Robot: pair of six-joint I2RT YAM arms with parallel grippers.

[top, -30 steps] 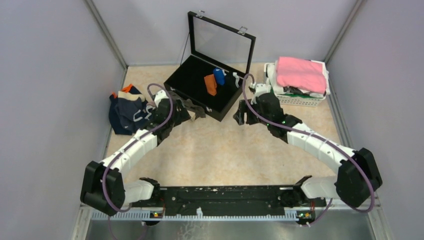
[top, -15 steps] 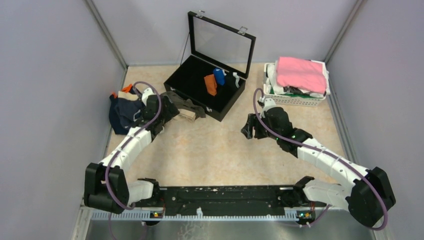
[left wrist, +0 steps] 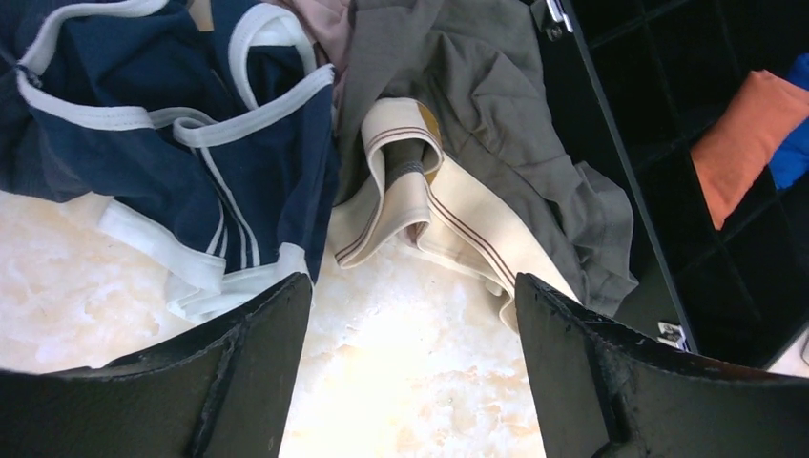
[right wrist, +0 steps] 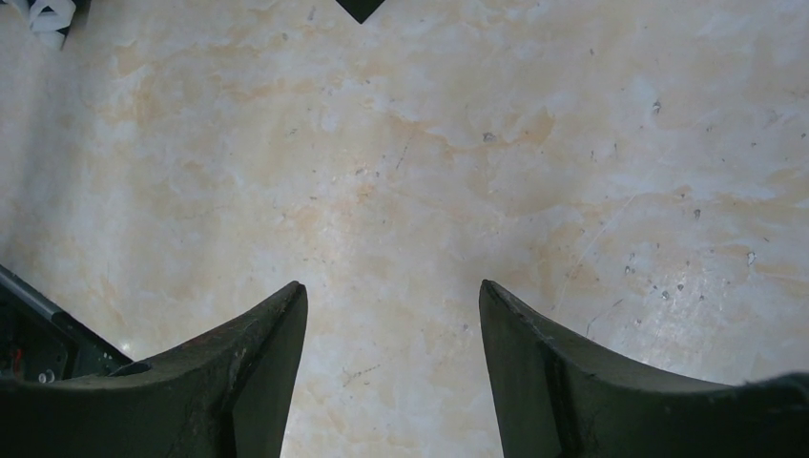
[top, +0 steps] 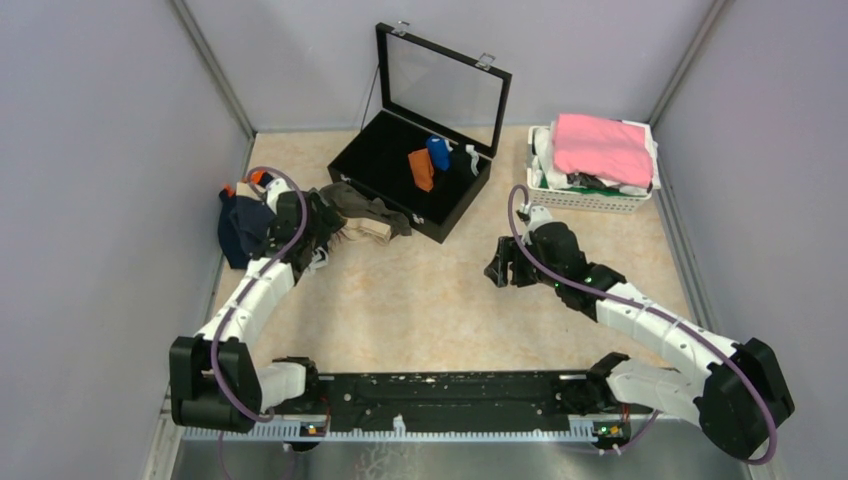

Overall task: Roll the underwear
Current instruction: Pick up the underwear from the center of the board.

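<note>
An olive-brown brief with a tan waistband (left wrist: 458, 162) lies crumpled on the table against the black case; it also shows in the top view (top: 368, 212). A navy brief with white trim (left wrist: 162, 124) lies left of it, in the pile at the table's left (top: 240, 225). A bit of pale pink-beige cloth (left wrist: 324, 19) shows between them. My left gripper (left wrist: 412, 286) is open and empty, just short of both briefs (top: 325, 228). My right gripper (right wrist: 393, 291) is open and empty above bare table (top: 503, 262). A rolled rust-orange brief (top: 421, 169) sits in the case.
The open black compartment case (top: 400, 190) stands at the back centre with its lid up; a blue roll (top: 438, 152) sits beside the orange one. A white basket (top: 600, 200) with a bright pink cloth (top: 602, 148) on top stands at the back right. Grey walls enclose the table.
My left arm has shifted a little left, from the case's front edge to the cloth pile. My right arm has drawn back from the case toward the table's middle right.
</note>
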